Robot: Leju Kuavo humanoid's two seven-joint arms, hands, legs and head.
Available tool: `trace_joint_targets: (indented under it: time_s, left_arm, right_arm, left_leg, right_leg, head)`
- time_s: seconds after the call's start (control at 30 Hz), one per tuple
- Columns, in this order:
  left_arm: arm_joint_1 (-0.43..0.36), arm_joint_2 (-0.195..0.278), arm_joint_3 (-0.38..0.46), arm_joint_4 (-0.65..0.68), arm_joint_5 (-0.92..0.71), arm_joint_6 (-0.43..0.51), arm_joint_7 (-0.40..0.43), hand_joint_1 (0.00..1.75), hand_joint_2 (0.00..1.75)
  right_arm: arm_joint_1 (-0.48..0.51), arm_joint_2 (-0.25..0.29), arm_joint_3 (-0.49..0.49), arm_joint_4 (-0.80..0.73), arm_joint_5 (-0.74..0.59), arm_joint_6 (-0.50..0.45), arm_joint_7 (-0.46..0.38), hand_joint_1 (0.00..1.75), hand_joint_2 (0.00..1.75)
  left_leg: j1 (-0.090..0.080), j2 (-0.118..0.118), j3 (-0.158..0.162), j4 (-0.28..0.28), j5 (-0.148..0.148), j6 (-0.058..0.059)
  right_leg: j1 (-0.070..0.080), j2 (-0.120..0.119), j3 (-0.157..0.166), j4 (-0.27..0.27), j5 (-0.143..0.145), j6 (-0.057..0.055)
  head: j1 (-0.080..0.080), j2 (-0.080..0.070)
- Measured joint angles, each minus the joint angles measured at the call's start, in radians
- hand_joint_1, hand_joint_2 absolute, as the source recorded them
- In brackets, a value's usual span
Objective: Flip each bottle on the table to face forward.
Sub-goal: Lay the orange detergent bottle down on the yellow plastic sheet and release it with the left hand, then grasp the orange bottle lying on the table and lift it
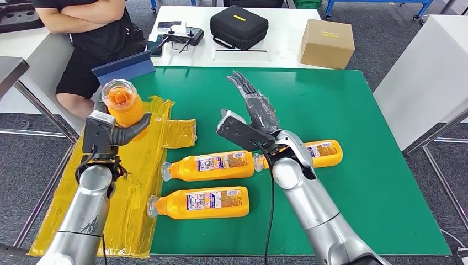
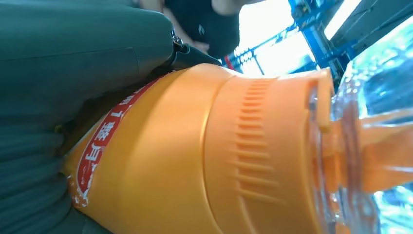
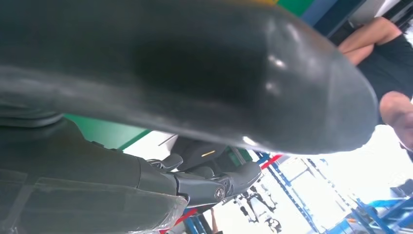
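Observation:
My left hand [image 1: 113,128] grips an orange bottle [image 1: 122,102] and holds it upright above the yellow sheet [image 1: 138,182], clear cap up. The left wrist view shows that bottle [image 2: 204,161] close up, its red label against my palm. Three more orange bottles lie on their sides on the green table [image 1: 342,105]: one in the middle [image 1: 212,165], one nearer me [image 1: 201,202], one to the right [image 1: 323,153], partly behind my right forearm. My right hand [image 1: 254,105] hovers above the table with its fingers stretched out and apart, holding nothing. Its thumb [image 3: 195,63] fills the right wrist view.
A person in black sits at the far left corner with folded arms [image 1: 83,16]. Beyond the green table a white table carries a black case [image 1: 238,26], a cardboard box [image 1: 327,43] and a controller [image 1: 182,36]. A blue board [image 1: 124,66] leans by the corner.

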Motion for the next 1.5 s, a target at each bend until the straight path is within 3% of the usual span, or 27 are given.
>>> trace_joint_targets:
  time_s: [0.2,0.37,0.43,0.9,1.13,1.33,1.37,1.5]
  left_arm:
    - [-0.060,0.033,0.001,0.071,-0.197,0.113,0.036,1.75,1.75]
    - [-0.132,0.070,-0.063,0.189,-0.788,0.289,0.283,1.75,1.75]
    - [-0.154,0.079,-0.087,0.241,-0.903,0.307,0.329,1.75,1.75]
    - [-0.190,0.091,-0.134,0.360,-0.922,0.314,0.348,1.75,1.75]
    - [-0.248,0.093,-0.156,0.502,-1.161,0.319,0.450,1.75,1.75]
    - [-0.305,0.095,-0.206,0.649,-1.203,0.349,0.498,1.75,1.75]
    - [-0.313,0.096,-0.215,0.668,-1.204,0.353,0.502,1.68,1.75]
    - [-0.344,0.106,-0.235,0.735,-1.193,0.345,0.499,0.04,1.75]
  right_arm:
    - [0.005,0.001,0.006,-0.020,-0.001,0.030,-0.017,0.00,0.00]
    - [0.004,0.011,0.012,-0.021,-0.001,0.046,-0.028,0.00,0.00]
    - [0.004,0.015,0.014,-0.021,-0.002,0.049,-0.031,0.00,0.00]
    - [0.004,0.019,0.024,-0.020,-0.001,0.049,-0.031,0.00,0.00]
    - [0.003,0.023,0.028,-0.020,-0.001,0.068,-0.042,0.00,0.00]
    - [0.003,0.024,0.042,-0.022,-0.002,0.074,-0.044,0.00,0.00]
    - [0.003,0.023,0.047,-0.023,-0.003,0.077,-0.044,0.00,0.00]
    - [0.005,0.015,0.069,-0.033,-0.023,0.086,-0.047,0.00,0.00]
  left_leg:
    - [0.000,0.000,0.000,0.000,0.000,0.000]
    - [0.000,0.000,0.000,0.000,0.001,-0.001]
    - [0.000,0.000,0.000,0.000,0.001,-0.001]
    - [0.000,0.000,-0.001,0.000,0.001,-0.001]
    - [0.000,0.000,-0.001,0.000,0.001,-0.002]
    - [0.000,0.000,-0.001,0.000,0.002,-0.002]
    - [0.000,0.000,-0.001,0.000,0.002,-0.002]
    - [0.000,0.000,-0.001,0.000,0.002,-0.002]
  right_leg:
    - [0.000,0.000,0.000,0.000,0.000,0.000]
    - [0.000,0.000,0.000,0.001,0.000,0.000]
    - [0.000,0.000,0.000,0.001,0.000,0.000]
    - [-0.001,0.000,0.000,0.001,0.000,0.000]
    - [-0.001,0.000,0.000,0.001,0.000,0.000]
    - [-0.001,0.000,0.000,0.001,0.000,0.000]
    - [-0.001,0.000,0.000,0.001,0.000,0.000]
    - [-0.001,0.000,0.000,0.001,0.000,0.000]
  head:
    - [0.000,0.000]
    - [0.000,0.000]
    - [0.000,0.000]
    - [0.000,0.000]
    - [0.000,0.000]
    - [0.000,0.000]
    - [0.000,0.000]
    - [0.000,0.000]
